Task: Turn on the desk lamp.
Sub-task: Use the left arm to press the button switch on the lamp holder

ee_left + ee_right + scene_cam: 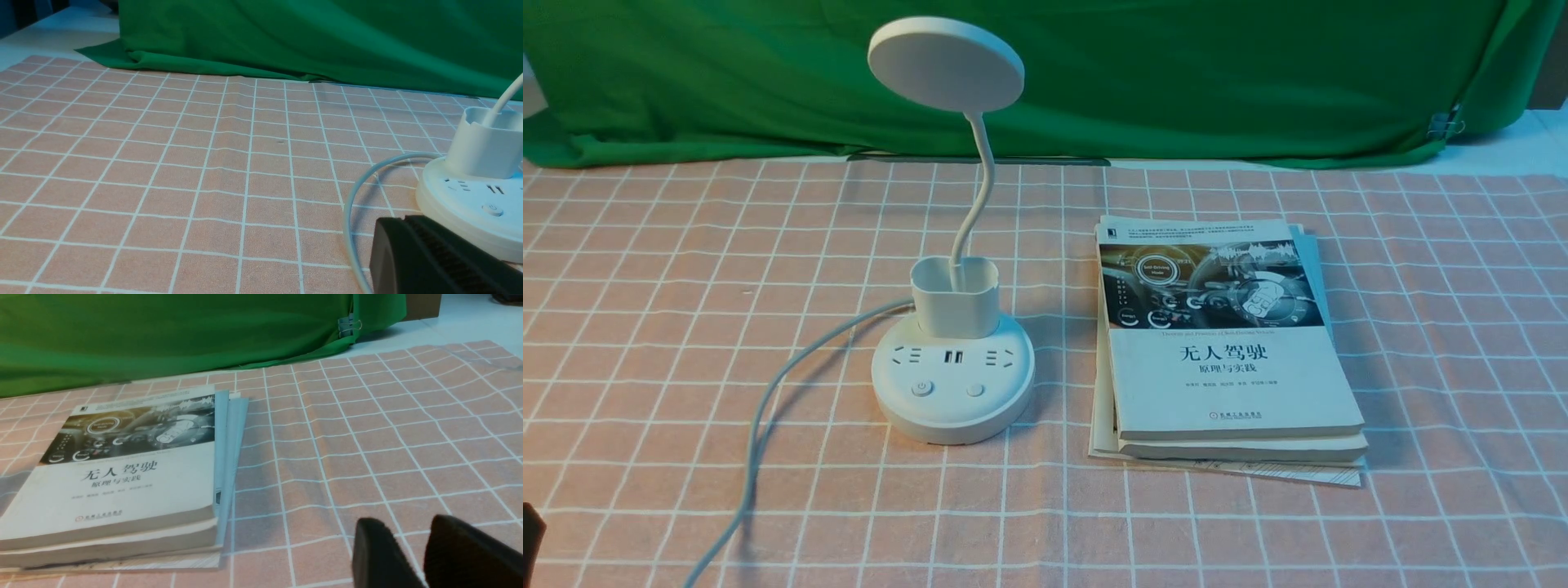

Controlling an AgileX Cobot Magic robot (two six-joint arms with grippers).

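While the lamp (954, 302) stands upright on the desk (686, 327), you have the books (1225, 359) just to its right, not touching | its cord (768, 400) trails off to your near left | your left hand (412, 237) low beside the lamp's base (470, 204), pressed together | your right hand (412, 547) near the books, slightly spread, empty

1 desk lamp (954, 327) with 2 buttons (922, 388) and 1 cord (755, 441); 1 stack of books (1225, 376), at least 2, exact count unclear; 1 green cloth (1176, 73).
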